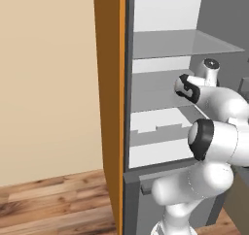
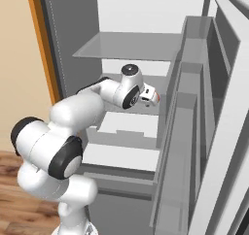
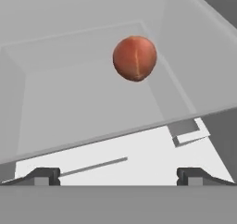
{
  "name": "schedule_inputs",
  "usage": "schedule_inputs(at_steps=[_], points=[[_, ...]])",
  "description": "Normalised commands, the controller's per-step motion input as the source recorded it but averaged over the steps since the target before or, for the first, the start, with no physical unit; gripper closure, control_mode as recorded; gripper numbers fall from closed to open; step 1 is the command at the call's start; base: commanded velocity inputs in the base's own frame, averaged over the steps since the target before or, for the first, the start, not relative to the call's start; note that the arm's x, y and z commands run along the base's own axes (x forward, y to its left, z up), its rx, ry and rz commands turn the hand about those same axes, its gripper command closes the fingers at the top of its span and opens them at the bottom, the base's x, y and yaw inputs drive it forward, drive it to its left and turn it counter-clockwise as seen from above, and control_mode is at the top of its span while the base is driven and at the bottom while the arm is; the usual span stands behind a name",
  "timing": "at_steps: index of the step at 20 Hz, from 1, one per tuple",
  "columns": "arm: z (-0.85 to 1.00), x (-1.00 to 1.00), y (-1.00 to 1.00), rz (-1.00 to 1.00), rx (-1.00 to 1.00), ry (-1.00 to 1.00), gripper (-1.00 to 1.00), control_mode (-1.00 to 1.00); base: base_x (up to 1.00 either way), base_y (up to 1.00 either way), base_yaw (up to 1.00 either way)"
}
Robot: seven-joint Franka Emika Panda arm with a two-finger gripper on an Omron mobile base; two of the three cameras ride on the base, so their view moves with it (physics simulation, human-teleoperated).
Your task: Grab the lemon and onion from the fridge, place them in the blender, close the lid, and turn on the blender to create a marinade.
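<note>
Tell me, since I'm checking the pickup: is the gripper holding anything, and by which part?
Nothing is held. In the hand view the gripper is open, its fingertips wide apart with nothing between them; the onion lies ahead in the fridge, untouched.

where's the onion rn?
In the hand view the onion sits on a grey fridge shelf, upper centre-right, near the shelf's back right corner, ahead of the open fingers.
</note>
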Motion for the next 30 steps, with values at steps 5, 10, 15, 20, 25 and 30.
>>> schedule_inputs(at_steps=[5, 10, 15, 20, 25, 30], points=[[-0.14, 0.29, -0.38, 0.00, 0.00, 0.01, -1.00, -1.00, 0.00, 0.00, 0.00], [-0.09, 0.44, -0.13, 0.00, 0.00, 0.02, -1.00, -1.00, 0.00, 0.00, 0.00], [-0.13, 0.40, -0.05, 0.00, 0.00, 0.03, -1.00, -1.00, 0.00, 0.00, 0.00], [-0.20, 0.26, -0.03, 0.00, 0.02, 0.05, -1.00, -1.00, 0.00, 0.00, 0.00], [-0.22, 0.29, 0.00, 0.00, 0.03, 0.02, -1.00, -1.00, 0.00, 0.00, 0.00], [-0.19, 0.30, -0.14, 0.00, 0.00, 0.00, -1.00, -1.00, 0.00, 0.00, 0.00]])
